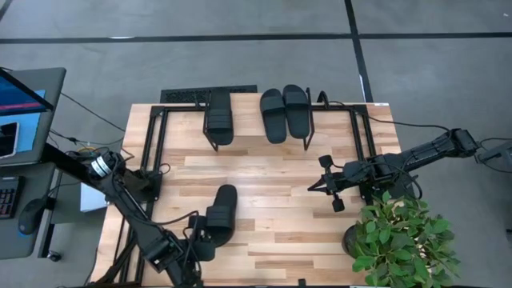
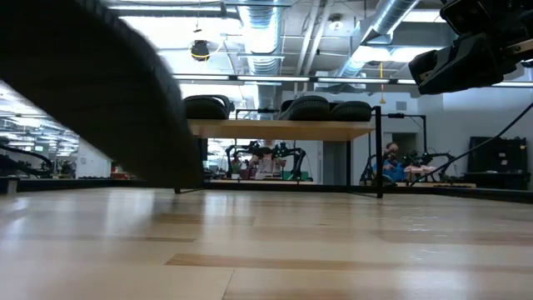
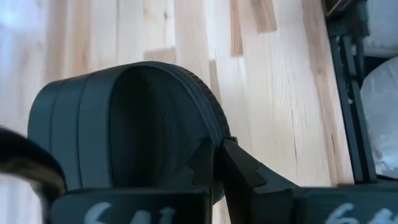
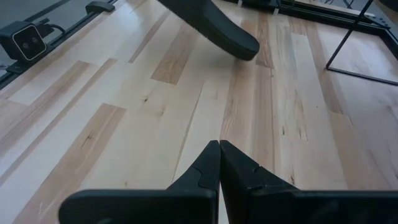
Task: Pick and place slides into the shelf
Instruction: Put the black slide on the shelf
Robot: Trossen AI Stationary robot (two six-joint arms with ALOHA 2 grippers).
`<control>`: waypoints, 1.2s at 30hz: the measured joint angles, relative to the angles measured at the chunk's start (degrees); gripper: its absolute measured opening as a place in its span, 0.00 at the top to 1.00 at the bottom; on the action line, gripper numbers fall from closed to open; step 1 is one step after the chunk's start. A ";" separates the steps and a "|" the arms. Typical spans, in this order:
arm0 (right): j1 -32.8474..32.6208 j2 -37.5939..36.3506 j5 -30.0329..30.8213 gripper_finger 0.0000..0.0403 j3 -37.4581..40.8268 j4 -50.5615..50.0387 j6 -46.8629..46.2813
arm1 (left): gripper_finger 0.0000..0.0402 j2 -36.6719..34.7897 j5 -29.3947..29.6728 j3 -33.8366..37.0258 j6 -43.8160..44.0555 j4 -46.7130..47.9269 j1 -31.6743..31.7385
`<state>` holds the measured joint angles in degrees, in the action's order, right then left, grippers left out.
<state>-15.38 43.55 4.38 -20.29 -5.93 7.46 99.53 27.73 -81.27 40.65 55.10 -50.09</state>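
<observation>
Three black slides lie on the shelf's (image 1: pixel 248 120) wood top at the table's far side: one (image 1: pixel 218 118) on the left and a pair (image 1: pixel 286 111) on the right. In the low view they show as dark humps (image 2: pixel 316 108) on the shelf (image 2: pixel 279 129). The fourth slide (image 1: pixel 222 210) is near the table's near edge, in my left gripper (image 1: pixel 202 234), which is shut on it. It fills the low view's upper left (image 2: pixel 83 83), raised off the table. My right gripper (image 1: pixel 328 186) hovers shut over the right middle of the table (image 4: pixel 219 152). My left gripper pinches the slide between its two fingers (image 3: pixel 245 171) at the rim of the sole's near end. It comes from the table's near left side. The slide is lifted clear of the table and tilted, its far end lower (image 2: pixel 179 171).
A potted plant (image 1: pixel 404 240) stands at the near right corner, close to my right arm. Black frame rails (image 1: pixel 152 144) run along the table's sides. A monitor and keyboard (image 1: pixel 20 112) sit off the left edge. Bare wood (image 1: pixel 272 192) lies between the held slide and the shelf.
</observation>
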 joint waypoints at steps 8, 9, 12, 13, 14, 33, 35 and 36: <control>0.00 0.00 -0.01 1.00 0.00 0.01 0.00 | 1.00 -0.04 4.88 -6.17 -2.81 6.70 -0.87; 0.00 0.00 -0.02 1.00 0.00 0.01 0.00 | 1.00 -0.04 5.27 -6.88 -3.32 7.39 -0.86; 0.00 -0.02 0.00 1.00 0.00 0.00 0.00 | 1.00 -0.04 5.89 -8.81 -4.78 8.79 -0.59; 0.00 0.00 -0.02 1.00 0.00 0.02 0.00 | 1.00 -0.04 6.14 -9.44 -5.47 9.02 -0.54; 0.00 0.00 0.00 1.00 0.00 0.02 0.00 | 1.00 -0.04 6.41 -10.06 -6.30 9.12 -0.52; 0.01 0.00 0.00 1.00 0.00 0.05 0.00 | 1.00 -0.09 13.75 -18.08 -19.27 13.82 2.08; 0.00 -0.02 0.00 1.00 0.00 0.06 0.00 | 1.00 -0.07 13.74 -18.83 -21.52 14.19 3.25; 0.00 -0.02 0.00 1.00 0.00 0.06 0.02 | 1.00 -0.07 13.75 -19.29 -22.80 14.28 3.84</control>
<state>-15.38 43.53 4.38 -20.29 -5.87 7.48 99.46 41.49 -100.56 17.85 69.38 -46.25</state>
